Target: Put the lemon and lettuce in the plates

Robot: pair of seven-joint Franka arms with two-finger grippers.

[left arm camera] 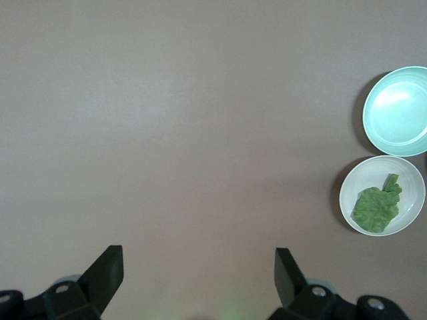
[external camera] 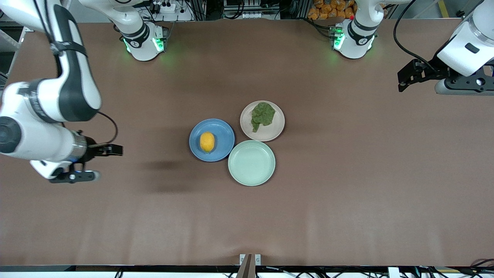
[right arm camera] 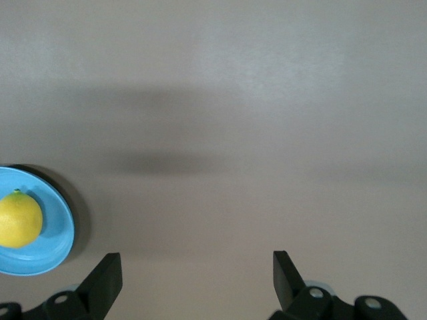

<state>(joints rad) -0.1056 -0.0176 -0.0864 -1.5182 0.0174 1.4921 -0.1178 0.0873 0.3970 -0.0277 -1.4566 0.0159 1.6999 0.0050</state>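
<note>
The lemon [external camera: 207, 141] lies in the blue plate [external camera: 224, 133] at the table's middle. The lettuce [external camera: 263, 114] lies in the beige-pink plate [external camera: 271, 133], beside the blue one and farther from the front camera. My right gripper [external camera: 102, 163] is open and empty over bare table toward the right arm's end. My left gripper [external camera: 409, 79] is open and empty over bare table toward the left arm's end. The right wrist view shows its gripper [right arm camera: 195, 270] open, with the lemon [right arm camera: 19, 219] and blue plate [right arm camera: 59, 230]. The left wrist view shows its gripper [left arm camera: 198, 267] open, with the lettuce [left arm camera: 377, 205] in its plate [left arm camera: 413, 181].
A mint-green plate [external camera: 251, 162] stands empty, touching the other two plates on the side nearer the front camera; it also shows in the left wrist view [left arm camera: 397, 110]. The arms' bases stand along the table's edge farthest from the front camera.
</note>
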